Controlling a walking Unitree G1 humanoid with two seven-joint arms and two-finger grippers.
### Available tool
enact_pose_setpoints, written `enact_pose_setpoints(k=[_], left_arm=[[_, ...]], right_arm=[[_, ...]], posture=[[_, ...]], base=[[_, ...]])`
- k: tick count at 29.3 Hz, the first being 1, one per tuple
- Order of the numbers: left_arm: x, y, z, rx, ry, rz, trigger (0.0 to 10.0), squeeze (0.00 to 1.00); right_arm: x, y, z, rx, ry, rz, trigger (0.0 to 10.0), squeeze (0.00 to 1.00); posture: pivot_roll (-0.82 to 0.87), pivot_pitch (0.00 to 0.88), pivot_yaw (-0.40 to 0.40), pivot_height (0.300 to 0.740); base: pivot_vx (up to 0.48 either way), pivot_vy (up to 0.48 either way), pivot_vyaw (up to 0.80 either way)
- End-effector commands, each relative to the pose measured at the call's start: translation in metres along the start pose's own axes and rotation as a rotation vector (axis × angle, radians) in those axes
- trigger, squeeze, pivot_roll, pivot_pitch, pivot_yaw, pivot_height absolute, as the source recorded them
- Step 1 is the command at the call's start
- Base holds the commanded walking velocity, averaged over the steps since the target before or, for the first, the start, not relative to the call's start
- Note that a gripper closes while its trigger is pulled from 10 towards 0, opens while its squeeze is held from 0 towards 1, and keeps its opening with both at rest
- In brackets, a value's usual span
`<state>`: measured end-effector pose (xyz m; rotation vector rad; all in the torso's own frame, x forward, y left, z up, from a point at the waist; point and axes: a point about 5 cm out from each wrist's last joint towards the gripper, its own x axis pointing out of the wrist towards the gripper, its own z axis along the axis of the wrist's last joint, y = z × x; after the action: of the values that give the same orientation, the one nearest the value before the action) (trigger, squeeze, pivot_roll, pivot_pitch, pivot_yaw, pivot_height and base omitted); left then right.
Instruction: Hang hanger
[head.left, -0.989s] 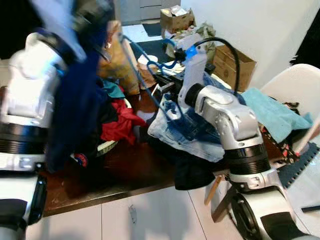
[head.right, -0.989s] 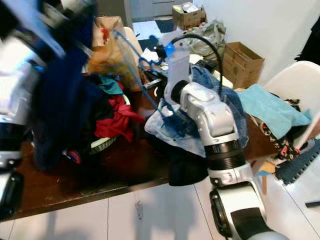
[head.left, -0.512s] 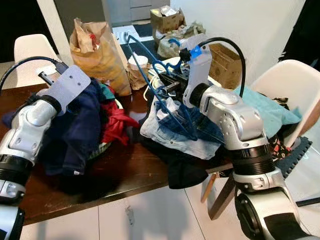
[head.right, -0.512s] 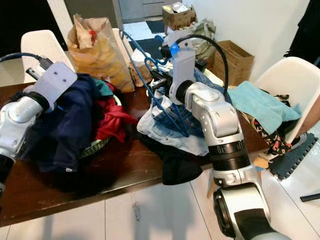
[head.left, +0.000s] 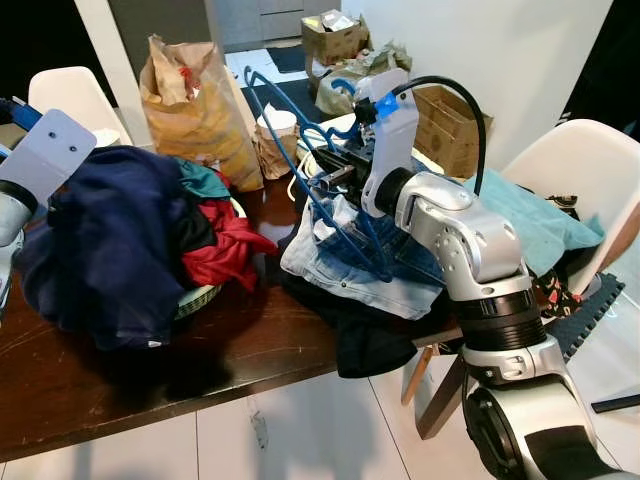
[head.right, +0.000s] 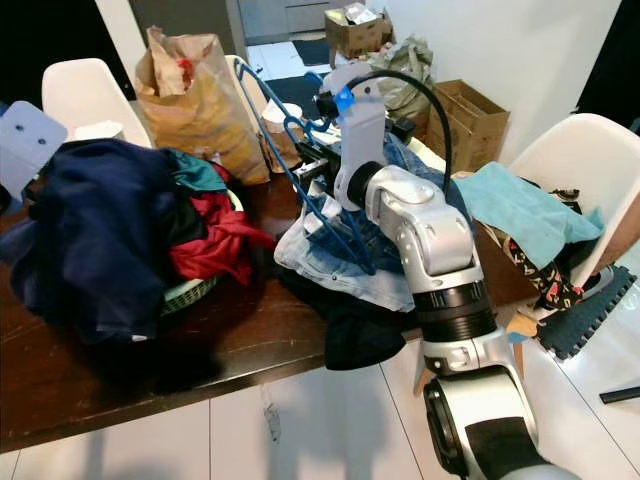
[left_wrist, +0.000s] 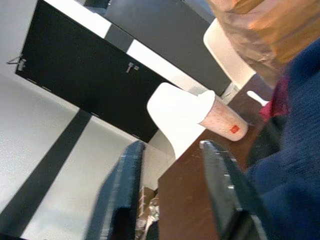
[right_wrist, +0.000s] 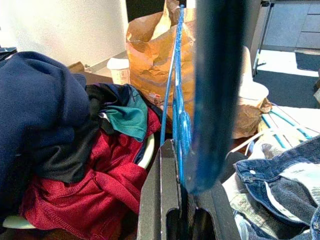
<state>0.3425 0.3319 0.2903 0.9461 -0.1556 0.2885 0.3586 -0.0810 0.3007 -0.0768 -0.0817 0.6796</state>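
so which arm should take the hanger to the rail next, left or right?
Right. The right hand is already shut on the blue hanger above the jeans. The left hand is open, off by the navy garment.

Head eyes looked down across the table (head.left: 250, 350); both wrist cameras sat close, sharing the navy garment (right_wrist: 35, 115) and paper bag (right_wrist: 150, 55)

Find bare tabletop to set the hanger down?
Free: the dark table strip along its near edge, fronting the navy garment. Crowded: the middle and back, with clothes and paper bag. The right gripper holds the blue hanger.
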Motion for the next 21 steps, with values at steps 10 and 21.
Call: enact_pose_setpoints(k=[10, 21], left_arm=[[-0.001, 0.054, 0.035, 0.008, -0.155, 0.047, 10.0, 1.00], [-0.037, 0.058, 0.120, -0.092, -0.561, -0.470, 10.0, 0.00]], right_arm=[[-0.002, 0.000, 0.003, -0.016, -0.003, 0.005, 10.0, 0.00], [-0.002, -0.002, 0.001, -0.021, 0.004, 0.007, 10.0, 0.00]], posture=[[-0.10, 0.082, 0.035, 0.740], [-0.09, 0.086, 0.046, 0.740]], base=[[0.000, 0.000, 0.00], [0.000, 0.000, 0.00]])
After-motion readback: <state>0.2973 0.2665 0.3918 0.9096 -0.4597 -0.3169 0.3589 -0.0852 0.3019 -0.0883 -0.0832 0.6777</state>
